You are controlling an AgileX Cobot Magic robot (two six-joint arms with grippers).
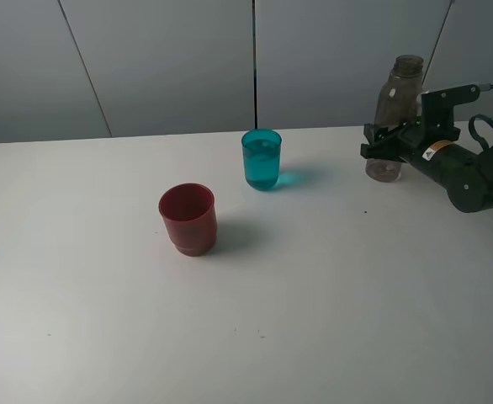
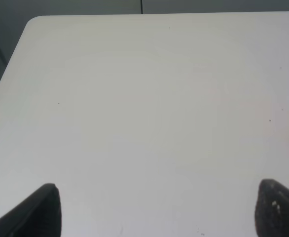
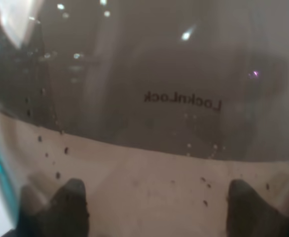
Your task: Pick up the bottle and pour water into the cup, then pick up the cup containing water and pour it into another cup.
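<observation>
Left claw (image 2: pixel 159 210): jaws spread wide, nothing between them, above the bare white table (image 1: pixel 103 320). Red cup (image 1: pixel 188 219) stands upright near the table's centre. Teal cup (image 1: pixel 262 158) stands upright at 1 o'clock from the red one, apart from it. Bottle (image 1: pixel 397 97) is upright at 3 o'clock from the teal cup, well apart. Right claw (image 1: pixel 379 145) is clamped on the bottle's lower body, its arm reaching in from 3 o'clock.

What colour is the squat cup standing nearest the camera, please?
The cup is dark red, seen best in the exterior high view.
</observation>
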